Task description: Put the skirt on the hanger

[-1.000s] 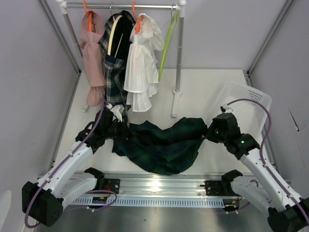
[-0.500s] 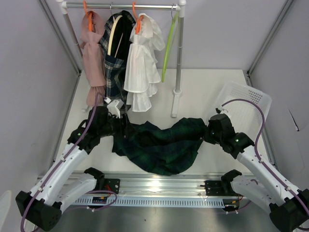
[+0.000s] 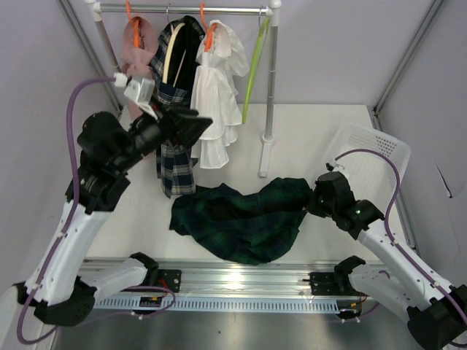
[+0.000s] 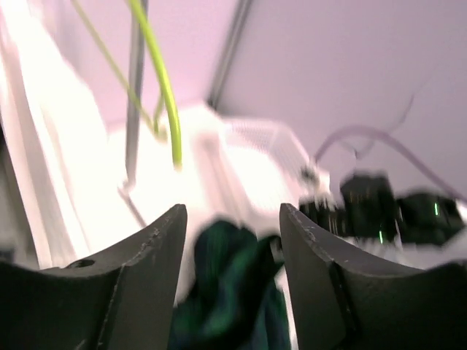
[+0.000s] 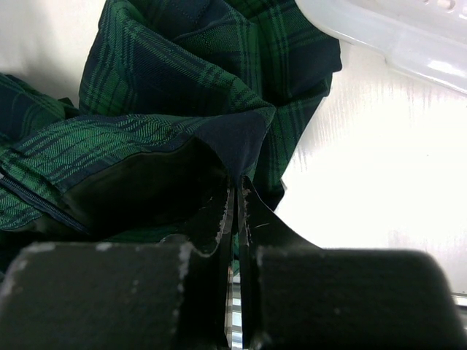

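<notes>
The left gripper [image 3: 186, 127] is up high, jaws wide and empty — best it takes the slim lime-green plastic hanger [image 3: 253, 69] on the metal rail [image 3: 190, 9] low and gently — right gripper [image 3: 315, 200] pinching the dark green tartan cloth skirt [image 3: 241, 219] heaped on the white table [image 3: 314, 138].

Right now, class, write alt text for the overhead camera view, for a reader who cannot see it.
A dark green tartan skirt lies crumpled on a white table, its right end pinched in the right gripper. The left gripper is open and empty, raised beside the clothes on the rack, where a lime-green hanger hangs bare.
</notes>
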`<state>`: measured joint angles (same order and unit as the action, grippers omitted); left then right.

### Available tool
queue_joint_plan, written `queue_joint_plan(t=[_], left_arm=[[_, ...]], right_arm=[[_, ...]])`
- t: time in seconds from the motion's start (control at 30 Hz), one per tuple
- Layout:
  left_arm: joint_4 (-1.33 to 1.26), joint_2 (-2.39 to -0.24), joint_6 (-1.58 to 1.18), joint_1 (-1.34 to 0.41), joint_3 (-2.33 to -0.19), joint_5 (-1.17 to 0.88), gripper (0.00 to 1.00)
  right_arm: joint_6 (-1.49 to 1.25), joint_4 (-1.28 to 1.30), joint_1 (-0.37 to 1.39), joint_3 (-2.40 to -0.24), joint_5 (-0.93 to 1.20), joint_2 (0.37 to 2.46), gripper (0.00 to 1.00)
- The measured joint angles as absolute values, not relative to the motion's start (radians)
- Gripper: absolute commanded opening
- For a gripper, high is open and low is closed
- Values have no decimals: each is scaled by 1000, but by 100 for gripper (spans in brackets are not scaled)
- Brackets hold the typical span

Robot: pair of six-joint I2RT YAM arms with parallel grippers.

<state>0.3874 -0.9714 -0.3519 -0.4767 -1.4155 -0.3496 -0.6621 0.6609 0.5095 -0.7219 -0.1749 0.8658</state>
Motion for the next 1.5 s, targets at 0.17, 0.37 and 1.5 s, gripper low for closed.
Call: queue_joint_plan(t=[0.17,0.37,1.5], left_arm=[[307,-1210,-293,-564,-1670,-176,66],[298,-1541,-200,-639,-1964,56,69],[290,-1945,-17,-712,-2203,366,47]], right_arm=[[-662,661,509,-722,-176,867,0],[-659,659,509,-722,-176,883,0],[-650,654,471,-719,-166,862,0]])
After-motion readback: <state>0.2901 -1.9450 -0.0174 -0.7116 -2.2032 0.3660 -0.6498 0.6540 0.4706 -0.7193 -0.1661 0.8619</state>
